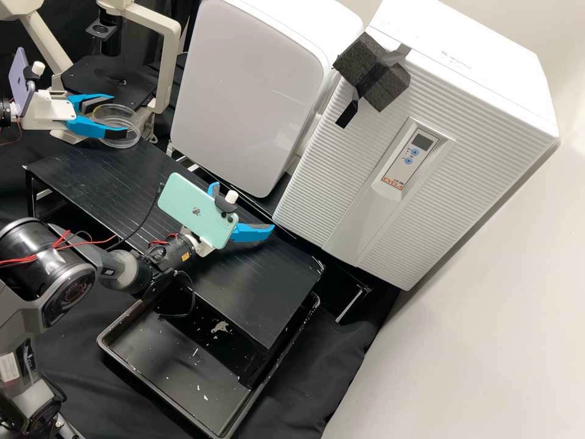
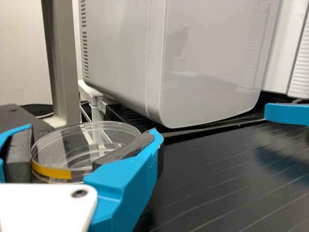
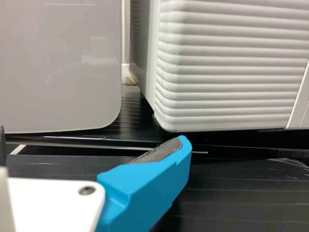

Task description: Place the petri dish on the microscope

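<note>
The left gripper (image 1: pixel 118 115) holds the petri dish (image 2: pixel 89 140) between its padded fingers, near the microscope (image 1: pixel 167 61). Right gripper (image 1: pixel 244 207): fingers wide apart. Dish likely light, rigid, slippery, crack-prone; grasp opposite sides of the wall, using moderate force.

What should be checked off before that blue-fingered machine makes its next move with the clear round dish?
1. Petri dish gripped on both sides: ok, between the dark pads of the left gripper.
2. Dish roughly level: ok.
3. Dish centred over the microscope's black platform: not ok, it is held off by the platform's edge.
4. Right gripper out of the way: ok, open and apart from the dish.
5. Lid firmly seated: cannot tell.
</note>
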Controlling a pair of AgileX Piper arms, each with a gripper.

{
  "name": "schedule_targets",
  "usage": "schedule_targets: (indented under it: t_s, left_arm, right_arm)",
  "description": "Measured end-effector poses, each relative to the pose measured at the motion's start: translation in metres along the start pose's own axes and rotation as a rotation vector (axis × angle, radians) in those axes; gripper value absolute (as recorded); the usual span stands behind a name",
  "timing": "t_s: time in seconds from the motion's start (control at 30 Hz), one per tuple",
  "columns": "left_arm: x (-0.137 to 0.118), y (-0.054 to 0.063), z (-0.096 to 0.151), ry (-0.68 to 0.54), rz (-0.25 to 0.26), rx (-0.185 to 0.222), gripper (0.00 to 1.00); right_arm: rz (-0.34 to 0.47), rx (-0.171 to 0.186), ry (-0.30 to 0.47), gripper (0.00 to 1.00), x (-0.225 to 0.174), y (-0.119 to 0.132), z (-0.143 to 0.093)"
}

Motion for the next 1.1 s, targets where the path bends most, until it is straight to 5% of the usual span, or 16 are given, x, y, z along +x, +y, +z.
schedule_targets:
  t_s: [0.63,0.67,1.1]
  left_arm:
    - [0.0029,-0.0060,0.0040,-0.015,-0.019,-0.009,0.00]
    - [0.0030,-0.0062,0.0045,-0.016,-0.020,-0.008,1.00]
    - [0.0032,-0.0073,0.0068,-0.033,-0.029,0.004,1.00]
  right_arm:
    - [0.000,0.000,0.000,1.00,0.0000,0.0000,0.0000]
    - [0.000,0.000,0.000,1.00,0.0000,0.0000,0.0000]
    - [0.000,0.000,0.000,1.00,0.0000,0.0000,0.0000]
